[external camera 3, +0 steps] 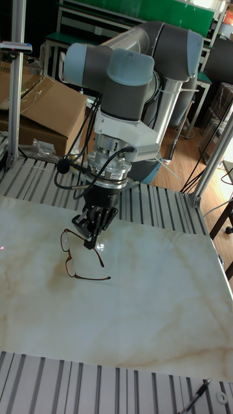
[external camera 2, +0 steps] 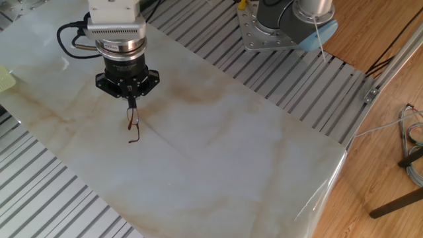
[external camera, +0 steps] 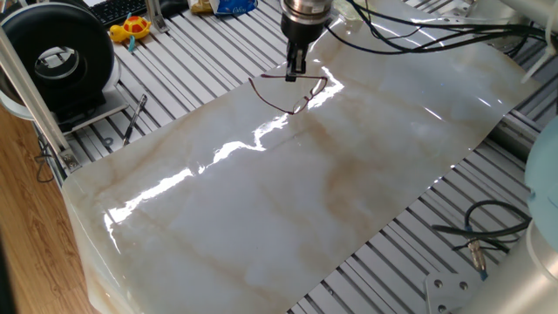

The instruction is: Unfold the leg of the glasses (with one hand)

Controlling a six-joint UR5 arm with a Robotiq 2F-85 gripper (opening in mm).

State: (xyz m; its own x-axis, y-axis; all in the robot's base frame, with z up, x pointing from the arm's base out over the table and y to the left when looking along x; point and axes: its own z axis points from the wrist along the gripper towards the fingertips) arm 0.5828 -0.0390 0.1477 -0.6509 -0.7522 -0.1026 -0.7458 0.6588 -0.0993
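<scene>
Gripper fingers are pinched on the glasses at the frame's top, holding them tilted above the marble sheet. One leg stretches out low along the sheet toward the camera's right; the lenses hang at left.

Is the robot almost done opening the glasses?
Partly. The hand is shut on a thin part of the glasses, holding the frame up off the table. One leg already sticks out along the table in the tall fixed view, so it looks open or nearly open. Whether it is fully open is too fine to tell. Left: let go and back away.
</scene>
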